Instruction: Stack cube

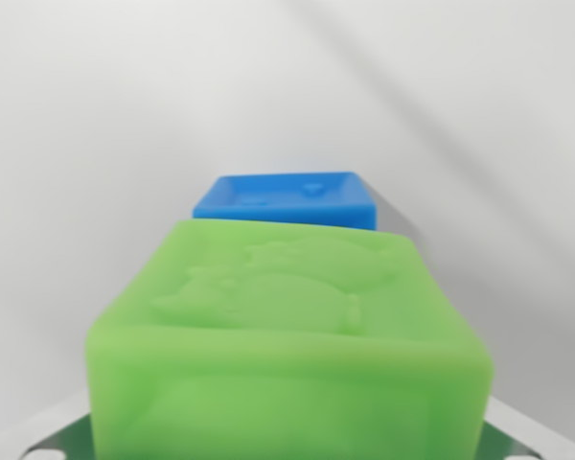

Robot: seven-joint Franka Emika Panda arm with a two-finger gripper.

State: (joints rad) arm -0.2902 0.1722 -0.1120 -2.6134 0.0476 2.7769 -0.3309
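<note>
A large green cube (287, 326) with a raised animal figure on its top face fills the lower half of the wrist view, close and slightly blurred. My gripper (287, 443) is shut on it. Only the metal fingertips (43, 439) show, at the bottom corners on either side of the cube. Just beyond the green cube's far edge sits a smaller-looking blue cube (287, 199) on the white surface, its top face embossed too. The blue cube's near lower part is hidden behind the green one. I cannot tell whether the two cubes touch.
A plain white surface (96, 125) surrounds both cubes. A soft grey shadow band (441, 125) runs diagonally from the top centre down to the wrist view's right.
</note>
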